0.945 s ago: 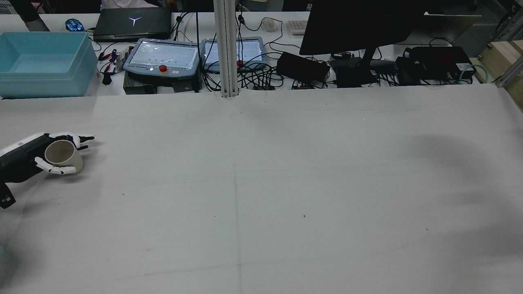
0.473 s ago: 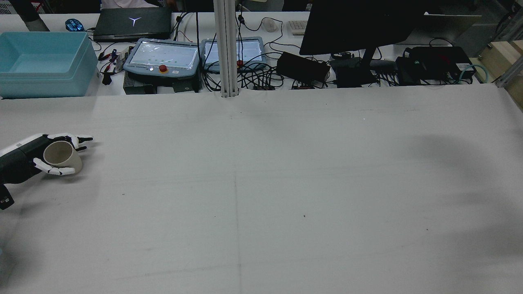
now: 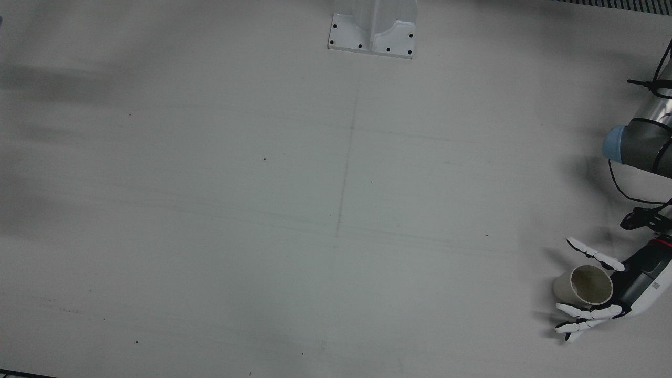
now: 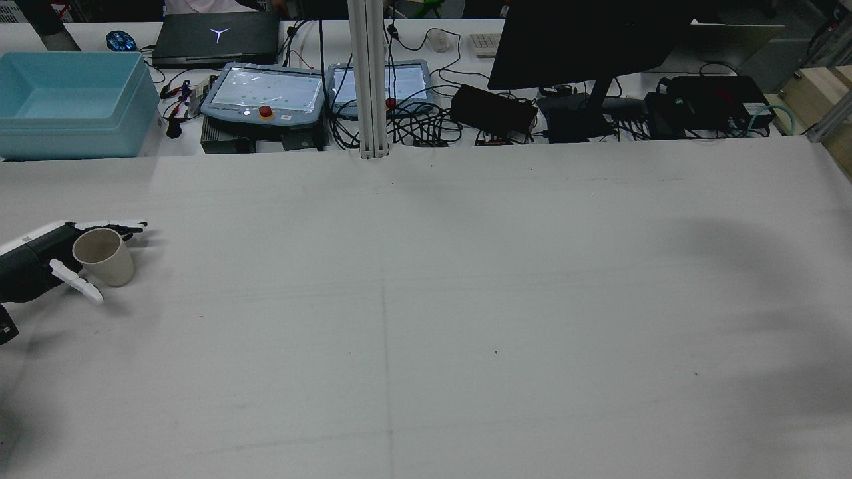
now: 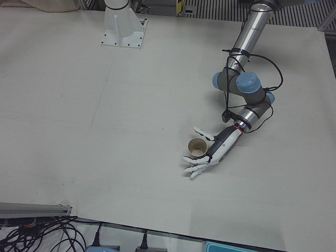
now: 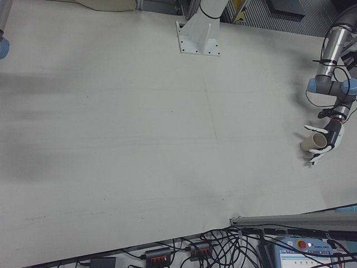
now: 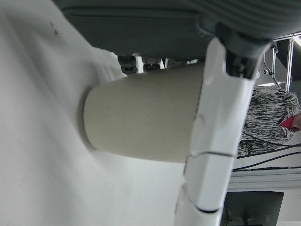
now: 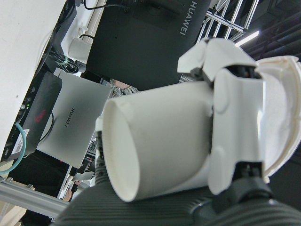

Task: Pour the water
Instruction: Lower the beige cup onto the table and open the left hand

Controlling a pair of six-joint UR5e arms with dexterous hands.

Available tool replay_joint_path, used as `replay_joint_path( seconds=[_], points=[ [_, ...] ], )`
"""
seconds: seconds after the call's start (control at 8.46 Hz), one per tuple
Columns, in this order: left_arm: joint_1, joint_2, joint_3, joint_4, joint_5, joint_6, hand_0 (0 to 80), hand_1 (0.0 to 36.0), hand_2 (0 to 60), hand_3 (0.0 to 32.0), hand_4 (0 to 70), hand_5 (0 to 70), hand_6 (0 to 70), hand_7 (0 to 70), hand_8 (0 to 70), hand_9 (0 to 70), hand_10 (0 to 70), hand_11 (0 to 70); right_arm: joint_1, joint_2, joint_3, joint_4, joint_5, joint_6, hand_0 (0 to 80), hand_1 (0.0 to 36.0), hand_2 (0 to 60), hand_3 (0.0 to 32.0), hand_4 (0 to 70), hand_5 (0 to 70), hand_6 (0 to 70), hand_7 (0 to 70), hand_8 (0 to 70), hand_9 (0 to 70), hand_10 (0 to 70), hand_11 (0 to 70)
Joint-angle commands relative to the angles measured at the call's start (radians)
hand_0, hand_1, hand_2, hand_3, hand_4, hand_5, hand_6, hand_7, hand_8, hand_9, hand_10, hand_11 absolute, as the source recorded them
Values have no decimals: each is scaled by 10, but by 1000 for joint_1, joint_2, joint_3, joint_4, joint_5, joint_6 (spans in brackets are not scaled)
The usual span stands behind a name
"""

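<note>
Beige cup (image 4: 104,256) stands upright on the table (image 4: 426,319), between the left hand's (image 4: 40,263) spread fingers (image 3: 596,254), which flank it without gripping. White cup (image 8: 155,141) sits tilted in the right hand (image 8: 235,141), whose fingers wrap around its wall; only that hand's own camera shows it.

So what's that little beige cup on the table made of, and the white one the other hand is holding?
The beige cup looks like matte paper or a fibre composite: dull, faintly speckled, no shine, thin rim. Hard to say which. The white cup in the right hand looks like smooth paper or thin plastic, with a thin plain edge and slight sheen; the picture leaves it open.
</note>
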Motion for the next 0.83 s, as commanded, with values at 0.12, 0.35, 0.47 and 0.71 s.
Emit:
replay_joint_path(
  seconds=[0.12,0.35,0.47,0.71],
  points=[
    [-4,4,-2,-3,-2,-9,800,160,0,0,253,0,136,101,73,6,13,44,-49,37,-11,1,22,-36,652,340,600,0,398,300,700,700,700,700,509,700],
    [-13,26,3,-22,-9,-44,652,114,0,20,192,0,103,60,53,0,0,11,-99,48,-14,1,57,-38,644,334,600,0,408,298,700,700,700,700,508,700],
    [-57,33,3,-26,-11,-58,598,83,0,50,170,0,86,29,43,0,0,0,-125,59,-14,-1,76,-39,653,337,600,0,404,298,700,700,700,700,502,700],
    [-131,53,-5,-40,-5,-79,552,49,0,46,164,0,81,20,36,0,0,0,-189,71,-15,-1,131,-62,662,338,600,0,417,298,700,700,700,700,493,700]
  ],
)
